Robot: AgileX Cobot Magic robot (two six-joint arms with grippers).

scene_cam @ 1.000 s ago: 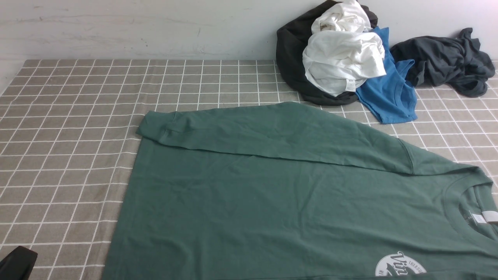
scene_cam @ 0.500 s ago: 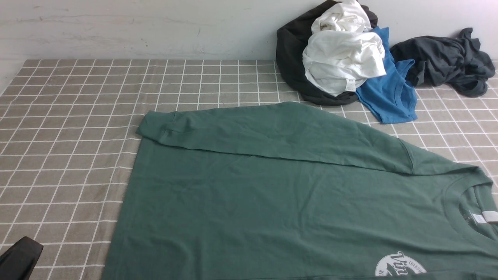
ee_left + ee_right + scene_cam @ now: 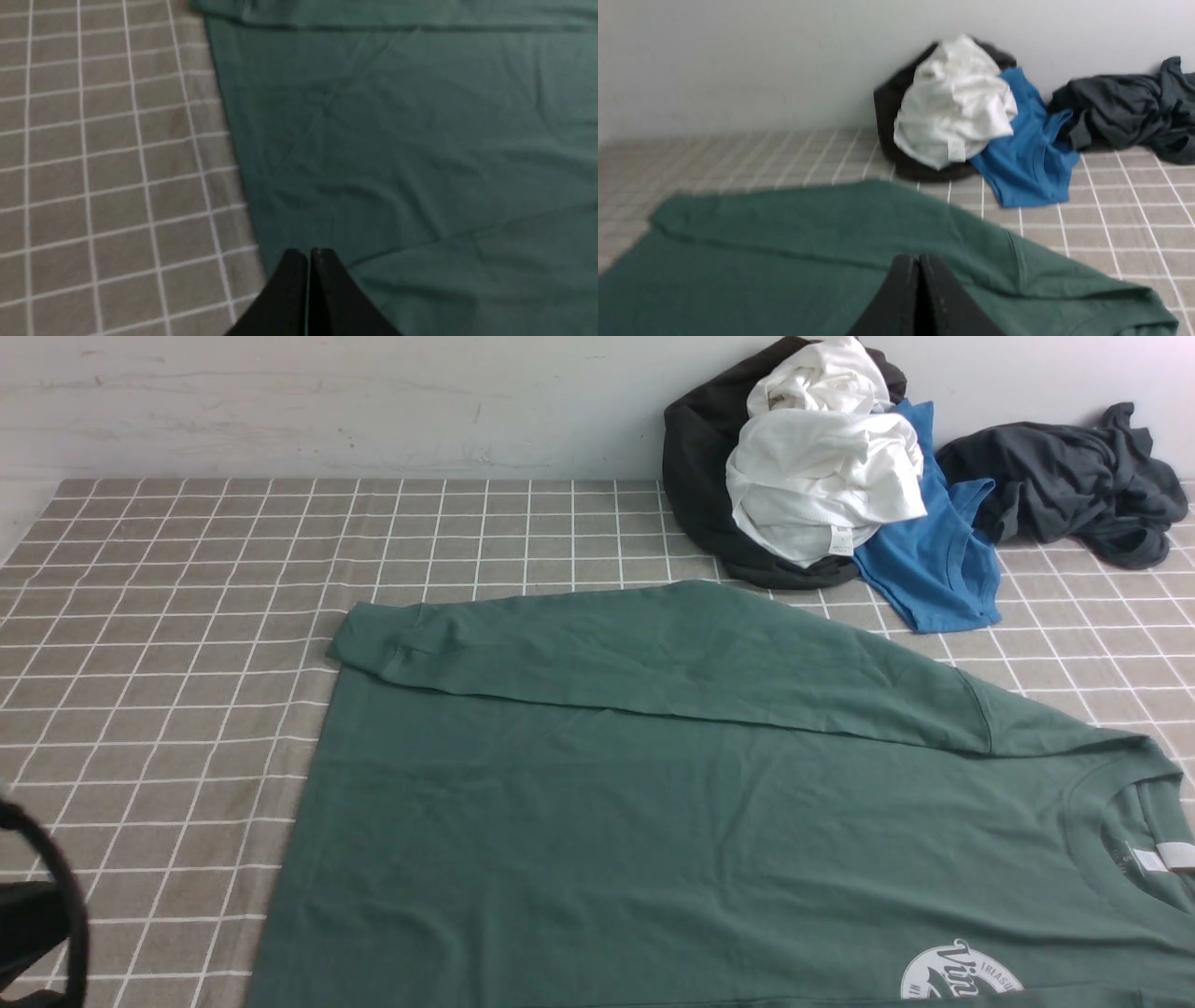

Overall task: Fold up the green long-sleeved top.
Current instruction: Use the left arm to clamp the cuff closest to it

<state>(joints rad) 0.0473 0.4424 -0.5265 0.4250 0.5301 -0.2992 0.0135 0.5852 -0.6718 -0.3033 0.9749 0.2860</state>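
Trouble ahead: possibly rucking or missing the green top, lying spread on the checked cloth with one sleeve turned inward, from raising left gripper and right gripper while clenching both on nothing.

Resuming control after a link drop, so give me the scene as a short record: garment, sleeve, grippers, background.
garment: large green cotton long-sleeved top, spread out, body not yet folded
far sleeve: green sleeve with ribbed cuff, laid across the body
collar: ribbed crew neck, toward the right
left gripper: shut, nothing held
right gripper: shut, nothing held
background: black cloth, crumpled white cloth, bright blue garment, dark grey garment
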